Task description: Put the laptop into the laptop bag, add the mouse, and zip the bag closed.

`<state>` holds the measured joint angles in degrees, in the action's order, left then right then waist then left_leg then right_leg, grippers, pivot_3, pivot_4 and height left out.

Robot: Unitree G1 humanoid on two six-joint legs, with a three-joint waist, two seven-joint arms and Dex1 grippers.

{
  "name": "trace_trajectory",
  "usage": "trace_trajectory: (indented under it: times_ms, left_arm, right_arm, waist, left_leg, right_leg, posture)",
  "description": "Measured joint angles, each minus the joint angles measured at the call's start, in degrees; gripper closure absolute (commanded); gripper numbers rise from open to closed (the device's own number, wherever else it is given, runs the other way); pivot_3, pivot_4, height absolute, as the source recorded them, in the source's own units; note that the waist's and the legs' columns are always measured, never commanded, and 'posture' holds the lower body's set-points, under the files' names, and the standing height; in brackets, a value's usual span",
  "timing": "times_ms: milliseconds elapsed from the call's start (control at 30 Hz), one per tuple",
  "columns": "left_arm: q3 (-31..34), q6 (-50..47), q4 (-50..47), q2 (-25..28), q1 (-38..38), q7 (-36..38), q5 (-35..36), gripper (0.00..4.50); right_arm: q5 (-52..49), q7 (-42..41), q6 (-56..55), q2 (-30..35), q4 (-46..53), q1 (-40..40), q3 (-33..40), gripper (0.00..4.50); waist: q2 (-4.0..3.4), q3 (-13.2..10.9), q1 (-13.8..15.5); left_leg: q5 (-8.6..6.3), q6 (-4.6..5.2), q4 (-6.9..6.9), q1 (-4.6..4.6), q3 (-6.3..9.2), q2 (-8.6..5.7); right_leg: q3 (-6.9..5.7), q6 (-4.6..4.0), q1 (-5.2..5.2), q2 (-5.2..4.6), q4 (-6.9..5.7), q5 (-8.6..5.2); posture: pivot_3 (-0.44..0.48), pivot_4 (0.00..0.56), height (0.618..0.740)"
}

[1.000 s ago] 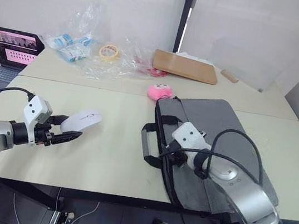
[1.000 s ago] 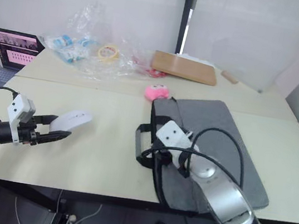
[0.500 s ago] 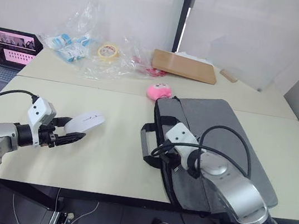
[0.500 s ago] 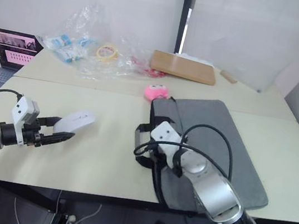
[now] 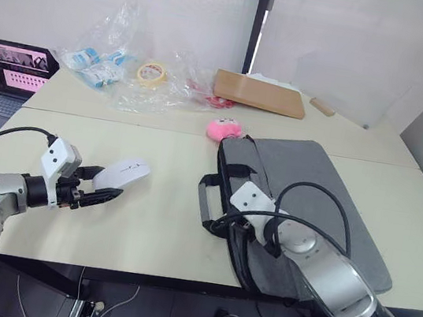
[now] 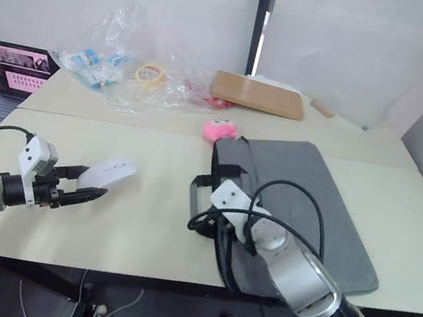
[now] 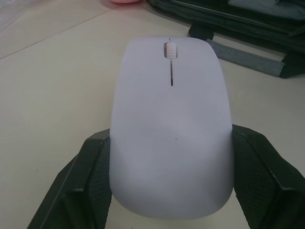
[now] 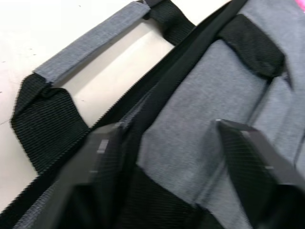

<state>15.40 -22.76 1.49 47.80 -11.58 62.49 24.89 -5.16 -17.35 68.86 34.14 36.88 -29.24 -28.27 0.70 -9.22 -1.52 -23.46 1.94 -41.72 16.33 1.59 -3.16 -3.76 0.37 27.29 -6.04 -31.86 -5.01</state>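
The white mouse (image 5: 123, 172) sits between the two black fingers (image 7: 90, 176) of my left gripper (image 5: 104, 184), which is shut on its sides just above the table's left half. The grey laptop bag (image 5: 313, 174) lies flat on the right half, with its black strap handle (image 5: 206, 202) pointing left. My right gripper (image 5: 238, 228) is at the bag's left zipper edge, near the front. It is open, with grey fabric (image 8: 190, 124) between its fingers (image 8: 102, 148). The laptop for the bag is out of view.
A round pink toy (image 5: 226, 130) rests at the bag's far left corner. At the back lie clear plastic bags (image 5: 102, 66), a tape roll (image 5: 153, 72) and a brown board (image 5: 261, 94). A small dark laptop with a lit screen (image 5: 14, 69) stands far left.
My right gripper has come down a little at the bag's left edge. The left gripper still has the mouse and has hardly moved.
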Motion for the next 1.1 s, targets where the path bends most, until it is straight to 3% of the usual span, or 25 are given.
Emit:
trace_trajectory:
  times_ms: [200,433,600,767,967,1100]
  left_arm:
    - [0.00,0.09,-0.09,-0.06,0.09,-0.01,0.00,1.66]
    - [-0.84,0.47,-0.57,-1.39,0.17,0.13,0.00,1.66]
    - [-2.62,1.15,-0.78,-2.57,-1.18,0.42,-0.01,1.66]
    - [-5.58,1.33,-2.64,-4.71,-4.23,0.18,-0.05,1.66]
    - [-11.24,3.12,-2.77,-7.93,-6.86,0.11,-1.52,1.66]
    - [-15.58,5.54,0.25,-10.74,-12.65,-0.43,-4.82,1.66]
  right_arm:
    - [-0.18,-1.45,0.09,0.72,1.38,0.89,1.81,4.47]
    - [-3.42,-4.37,1.86,0.06,1.38,1.03,10.17,4.47]
    - [-12.73,-9.22,5.05,-8.83,0.49,0.60,25.71,4.47]
    - [-22.11,-14.57,10.42,-9.31,-2.97,-5.43,38.57,4.47]
    - [-28.38,-17.11,11.92,-7.35,-7.33,-7.57,41.73,4.47]
    - [-31.25,-16.71,13.12,-7.90,-11.16,-11.42,43.52,4.47]
  waist:
    - [0.00,0.00,0.35]
    - [0.00,0.00,0.50]
    - [0.00,0.00,0.57]
    - [0.00,0.00,0.50]
    - [-0.01,-0.01,0.46]
    - [-0.01,0.00,0.68]
  left_leg:
    - [0.00,0.00,0.00,0.00,0.01,-0.01]
    - [0.00,0.00,0.00,0.00,-0.01,0.00]
    - [0.00,0.01,-0.02,0.01,0.08,0.00]
    - [0.00,0.02,-0.02,-0.03,0.09,0.01]
    - [0.00,0.03,-0.03,-0.02,0.02,0.00]
    - [0.01,0.04,-0.13,0.00,0.04,-0.01]
  right_leg:
    - [0.00,0.00,-0.01,-0.01,0.01,0.00]
    - [0.00,0.00,-0.02,-0.01,0.02,0.00]
    - [0.03,0.00,-0.04,-0.01,0.01,0.01]
    - [0.05,0.01,-0.07,0.02,0.01,0.03]
    - [0.13,0.00,-0.07,-0.02,-0.01,0.03]
    - [0.16,0.01,-0.10,-0.06,-0.04,0.09]
  posture:
    - [0.000,0.150,0.740]
    - [0.000,0.150,0.740]
    - [0.000,0.150,0.740]
    - [0.000,0.150,0.740]
    - [0.000,0.150,0.740]
    - [0.000,0.150,0.740]
